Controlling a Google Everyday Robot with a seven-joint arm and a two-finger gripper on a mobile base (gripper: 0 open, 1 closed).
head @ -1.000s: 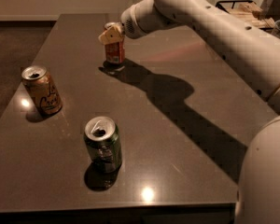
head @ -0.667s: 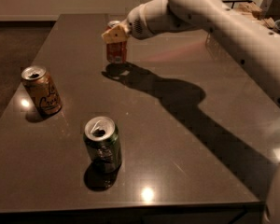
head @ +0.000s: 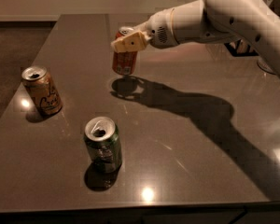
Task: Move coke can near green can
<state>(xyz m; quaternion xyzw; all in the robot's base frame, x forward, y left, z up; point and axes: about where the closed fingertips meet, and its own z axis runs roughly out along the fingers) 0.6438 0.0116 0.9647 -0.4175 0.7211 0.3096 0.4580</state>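
Observation:
The coke can point(head: 125, 59), red-orange with a silver top, hangs in the air above the dark table point(head: 186, 139), its shadow on the surface just below it. My gripper point(head: 129, 42) is shut on its upper part, coming in from the right. The green can point(head: 102, 144) stands upright near the table's front edge, well in front of and slightly left of the held can.
A tan-gold can with script lettering point(head: 42, 91) stands upright at the table's left side. My white arm point(head: 224, 17) reaches across the back right. Dim objects sit at the far right edge point(head: 266, 59). The floor lies to the left.
The gripper has lifted the coke can off the table and carried it forward and a little right, towards the green can. The other two cans have not moved.

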